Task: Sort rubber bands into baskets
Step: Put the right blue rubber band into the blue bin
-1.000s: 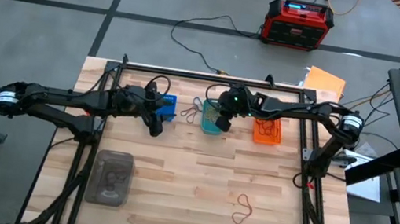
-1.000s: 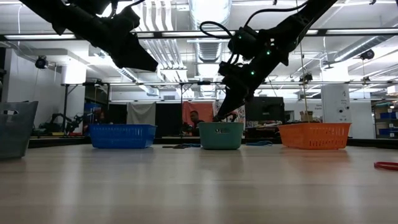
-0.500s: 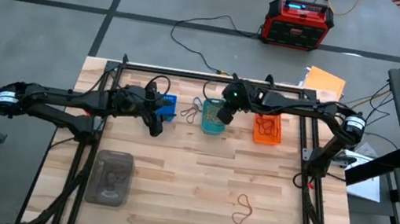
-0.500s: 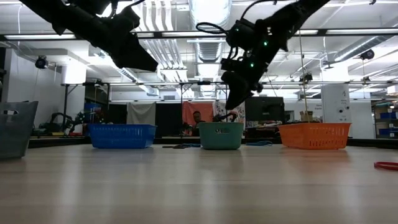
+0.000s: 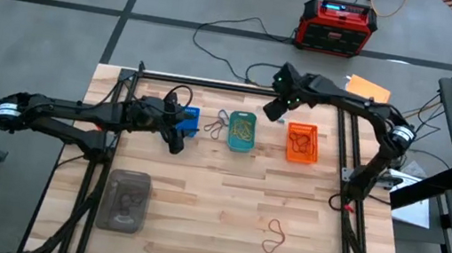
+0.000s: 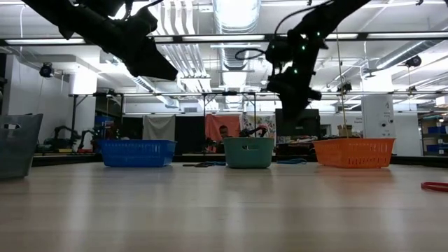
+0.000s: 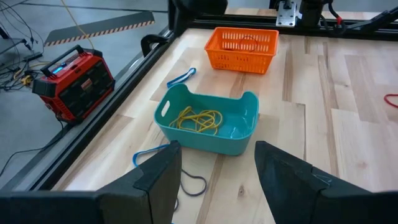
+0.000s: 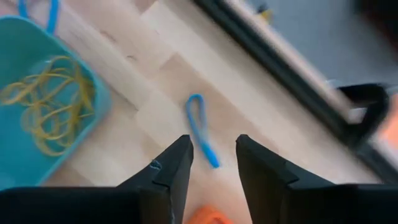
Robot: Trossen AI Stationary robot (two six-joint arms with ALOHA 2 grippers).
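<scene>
High view shows the right gripper [image 5: 273,108] raised above the far edge of the table, between the teal basket [image 5: 242,133] and the orange basket [image 5: 302,144]. Its two fingers [image 8: 171,174] stand a little apart with nothing between them, and under them a blue rubber band [image 8: 200,129] lies on the wood, near the teal basket but not touching it. The teal basket holds a bundle of yellowish rubber bands [image 7: 198,119], and the orange basket holds reddish bands [image 5: 301,141]. The left gripper [image 5: 177,143] hangs just beside the blue basket [image 5: 188,121], on its near side; its fingers [image 7: 163,176] are wide apart and hold nothing. Some loose blue and grey bands [image 5: 217,126] lie on the table between the blue basket and the teal one. A red rubber band [image 5: 274,235] lies alone on the near right part of the table, well apart from the baskets. A clear grey container [image 5: 127,201] stands on the near left part.
</scene>
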